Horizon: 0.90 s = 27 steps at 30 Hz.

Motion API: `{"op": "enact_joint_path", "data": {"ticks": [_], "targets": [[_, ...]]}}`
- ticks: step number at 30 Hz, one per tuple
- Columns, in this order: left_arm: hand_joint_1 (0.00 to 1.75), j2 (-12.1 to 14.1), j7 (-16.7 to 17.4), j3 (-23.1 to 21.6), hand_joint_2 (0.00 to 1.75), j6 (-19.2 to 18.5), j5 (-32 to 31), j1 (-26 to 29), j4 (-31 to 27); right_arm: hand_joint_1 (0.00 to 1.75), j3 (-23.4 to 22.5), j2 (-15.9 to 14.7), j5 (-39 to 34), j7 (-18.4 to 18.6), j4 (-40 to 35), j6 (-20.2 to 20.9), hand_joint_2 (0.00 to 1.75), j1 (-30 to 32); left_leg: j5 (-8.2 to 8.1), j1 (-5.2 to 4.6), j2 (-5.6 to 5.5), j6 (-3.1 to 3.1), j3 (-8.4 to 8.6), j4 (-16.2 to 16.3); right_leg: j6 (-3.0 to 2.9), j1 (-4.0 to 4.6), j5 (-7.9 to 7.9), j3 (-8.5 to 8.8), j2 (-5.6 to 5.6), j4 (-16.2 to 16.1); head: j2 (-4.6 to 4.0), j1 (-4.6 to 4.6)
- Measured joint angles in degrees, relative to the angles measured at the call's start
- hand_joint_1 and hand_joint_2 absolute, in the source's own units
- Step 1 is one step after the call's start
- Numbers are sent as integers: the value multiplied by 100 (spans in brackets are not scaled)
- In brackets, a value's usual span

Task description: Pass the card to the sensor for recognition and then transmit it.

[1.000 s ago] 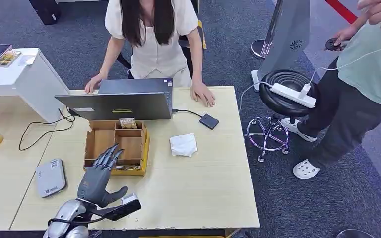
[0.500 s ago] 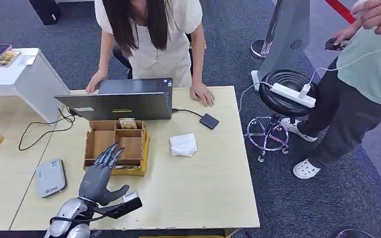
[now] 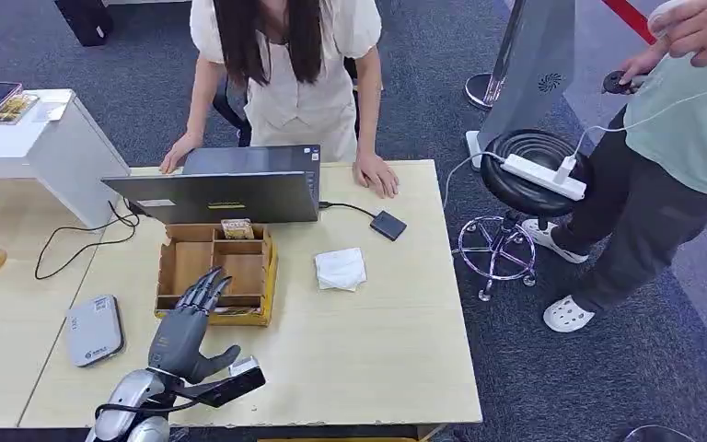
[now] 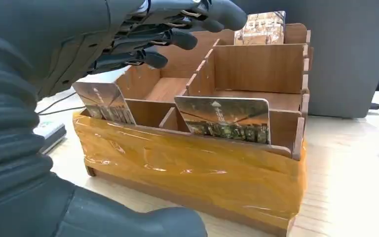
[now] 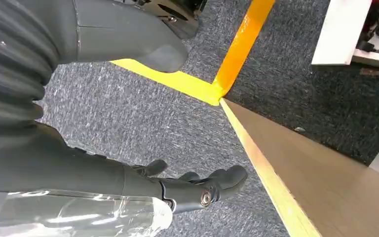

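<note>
A wooden card box with tape on its front stands on the table before the laptop. My left hand lies at the box, fingers straight and reaching over its near edge, holding nothing. In the left wrist view the fingers hover above the front left slot, where one card stands upright. A second card stands in the front right slot, and a third card at the back. A small black reader lies right of the laptop on a cable. My right hand hangs over the carpet, empty.
A person leans over the open laptop at the table's far edge. A white tissue lies right of the box, a grey device left of my hand. Another person and a stool with a power strip stand at the right.
My left hand has hardly moved. The person behind the laptop has shifted and leaned a little.
</note>
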Motion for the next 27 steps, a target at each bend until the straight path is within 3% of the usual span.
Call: {"op": "enact_joint_path", "data": {"ticks": [1, 4, 5, 10, 11, 12, 20, 23, 24, 27], "targets": [[155, 0, 0, 0, 175, 18, -2, -3, 11, 0, 0, 2, 2, 2, 0, 7, 175, 0, 0, 0, 0, 0, 0, 0, 0, 0, 0, 0, 0, 0, 0, 0], [155, 0, 0, 0, 175, 31, -9, -14, 22, 0, -2, 4, 4, 2, 0, 27, 175, 0, 0, 0, 0, 0, 0, 0, 0, 0, 0, 0, 0, 0, 0, 0], [143, 0, 0, 0, 175, 31, -9, -16, 26, 0, -2, 4, 4, 2, 0, 37, 175, 0, 0, 0, 0, 0, 0, 0, 0, 0, 0, 0, 0, 0, 0, 0], [157, 0, 2, 0, 175, 31, -9, -21, 48, 0, -2, 17, 7, 2, -2, 35, 175, 0, 0, 0, 0, 0, 0, 0, 0, 0, 0, 0, 0, 0, 0, 0], [152, 0, 2, 0, 175, 29, -9, -21, 50, 0, -2, 17, 7, 2, -2, 35, 175, 0, 0, 0, 0, 0, 0, 0, 0, 0, 0, 0, 0, 0, 0, 0], [175, 0, 2, 0, 175, 31, -9, -24, 55, 0, -2, 17, 7, 2, -2, 35, 175, 0, 0, 0, 0, 0, 0, 0, 0, 0, 0, 0, 0, 0, 0, 0], [175, -11, 2, 0, 175, 33, -7, -73, 74, 0, -4, 24, 46, 4, -2, 35, 175, 2, 0, 0, 0, 0, 0, 0, 0, 0, 0, 0, 0, 0, 0, 0], [159, -15, 2, 0, 175, 33, -9, -78, 77, 0, -4, 26, 57, 4, -2, 35, 175, 2, 0, 0, 0, 0, 0, 0, 0, 0, 0, 0, 0, 0, 0, 0], [168, -15, 2, 0, 175, 33, -7, -78, 77, 0, -4, 26, 57, 4, -2, 35, 175, 2, 0, 0, 0, 0, 0, 0, 0, 0, 0, 0, 0, 0, 0, 0], [168, -15, 2, 0, 175, 33, -9, -78, 77, 0, -4, 26, 57, 4, -2, 35, 175, 2, 0, 0, 0, 0, 0, 0, 0, 0, 0, 0, 0, 0, 0, 0]]}}
